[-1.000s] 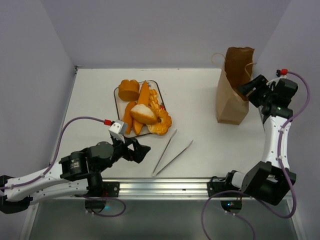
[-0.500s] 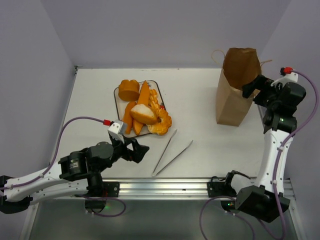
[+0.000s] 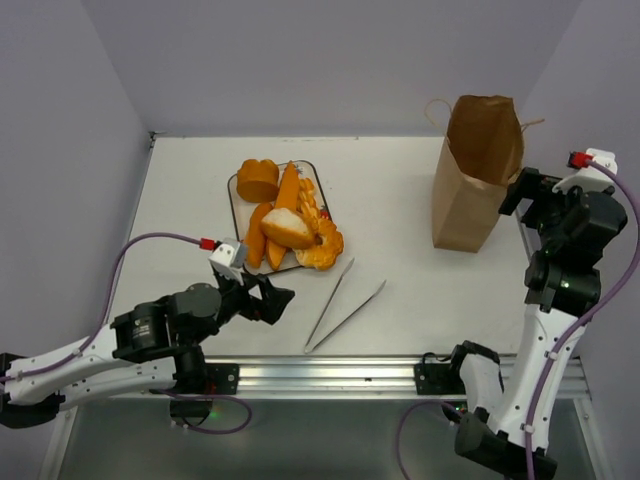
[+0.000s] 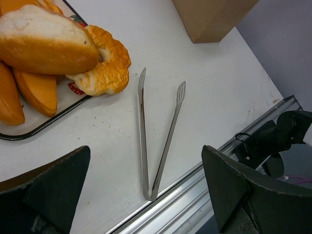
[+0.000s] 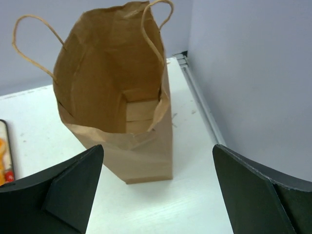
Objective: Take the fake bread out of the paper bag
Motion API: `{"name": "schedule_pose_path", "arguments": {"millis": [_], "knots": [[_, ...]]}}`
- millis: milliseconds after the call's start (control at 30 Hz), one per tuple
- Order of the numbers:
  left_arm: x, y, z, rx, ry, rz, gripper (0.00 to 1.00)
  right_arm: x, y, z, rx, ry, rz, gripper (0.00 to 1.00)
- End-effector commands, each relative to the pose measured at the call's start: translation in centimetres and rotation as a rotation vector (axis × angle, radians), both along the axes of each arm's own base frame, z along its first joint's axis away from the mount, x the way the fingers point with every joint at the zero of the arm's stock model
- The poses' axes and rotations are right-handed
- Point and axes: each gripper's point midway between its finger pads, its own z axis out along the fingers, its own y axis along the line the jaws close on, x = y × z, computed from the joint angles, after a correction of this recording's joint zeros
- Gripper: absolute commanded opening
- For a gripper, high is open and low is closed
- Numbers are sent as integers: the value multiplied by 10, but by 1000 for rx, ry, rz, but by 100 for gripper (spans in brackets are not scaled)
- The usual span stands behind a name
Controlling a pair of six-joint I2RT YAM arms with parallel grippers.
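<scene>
The paper bag (image 3: 468, 175) stands upright and open at the back right. The right wrist view looks down into the paper bag (image 5: 117, 83); only its folded brown bottom shows, no bread. The fake bread (image 3: 288, 222) lies piled on the strawberry tray (image 3: 233, 203); a white-faced roll (image 4: 46, 44) and a braided ring (image 4: 107, 68) show in the left wrist view. My right gripper (image 3: 520, 188) is open and empty, raised just right of the bag's mouth (image 5: 157, 156). My left gripper (image 3: 272, 298) is open and empty, raised near the front edge, just in front of the tray (image 4: 145, 161).
Silver tongs (image 3: 343, 305) lie on the table right of my left gripper, and show in the left wrist view (image 4: 158, 131). The right wall stands to the right of the bag. The metal rail (image 3: 330, 372) runs along the front edge.
My right gripper has pulled back from the bag's mouth, up and to the right, and the bag now stands straighter. My left gripper shifted slightly left.
</scene>
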Motion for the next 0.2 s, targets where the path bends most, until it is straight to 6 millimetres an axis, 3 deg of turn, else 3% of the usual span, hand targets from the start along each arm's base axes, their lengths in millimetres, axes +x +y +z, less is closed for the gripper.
{"name": "schedule_pose_path", "arguments": {"millis": [0,167], "knots": [[2,8,23,-53,-23,32,100,-18,-13,-6,-100,61,-63,99],[2,10,21,-52,-13,40,100,-28,-10,-3,-172,19,-54,99]]}}
